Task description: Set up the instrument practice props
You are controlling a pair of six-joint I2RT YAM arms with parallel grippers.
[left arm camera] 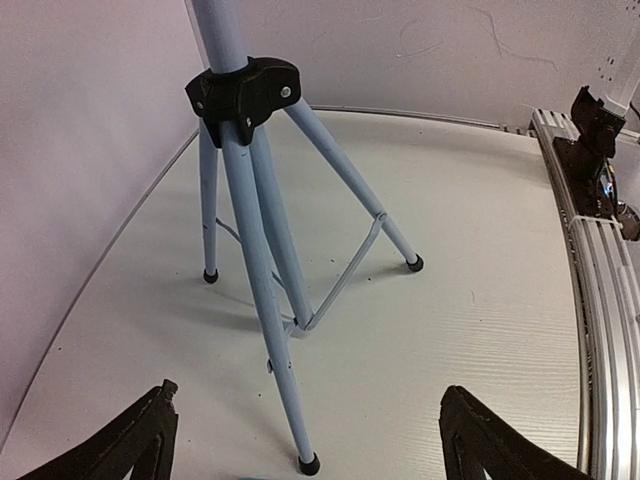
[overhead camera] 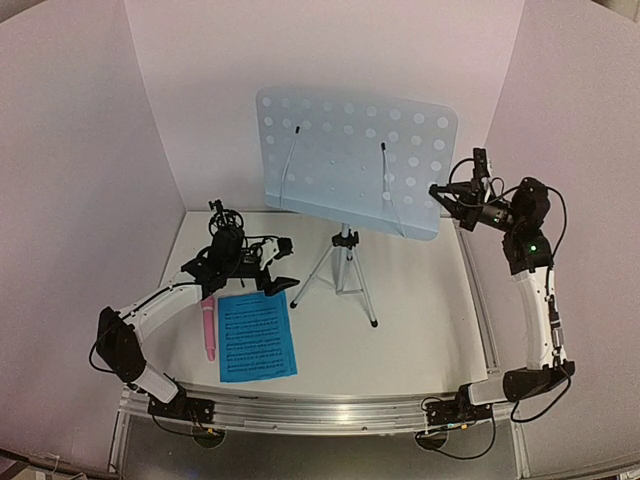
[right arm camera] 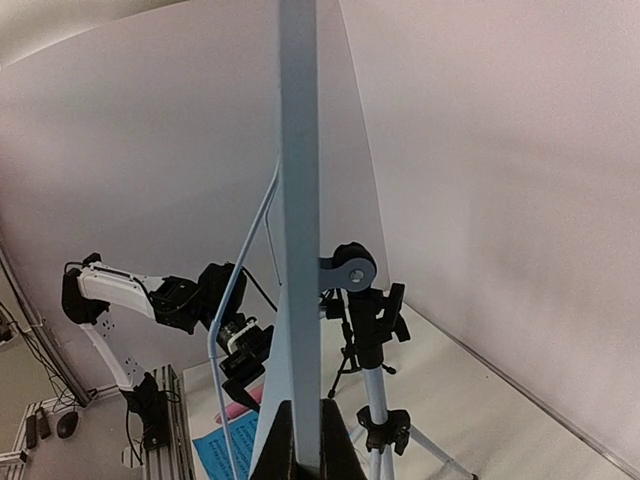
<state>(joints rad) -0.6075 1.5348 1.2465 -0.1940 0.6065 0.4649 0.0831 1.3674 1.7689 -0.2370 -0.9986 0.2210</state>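
The right claw (right arm camera: 300, 435) pinches the 3 o'clock edge of the music stand (overhead camera: 350, 160), which stands mid-desk (overhead camera: 420, 320), likely to set its tilt. The left claw (left arm camera: 315, 432) hangs spread near the legs. Next, probably: lift the sheet music (overhead camera: 257, 335) from 8 o'clock onto the stand.

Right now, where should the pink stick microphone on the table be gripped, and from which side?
The pink stick microphone lies flat beside the blue printed sheet-music page. Probably come straight down with the open left tool and close across its narrow middle; its far end is under that arm.
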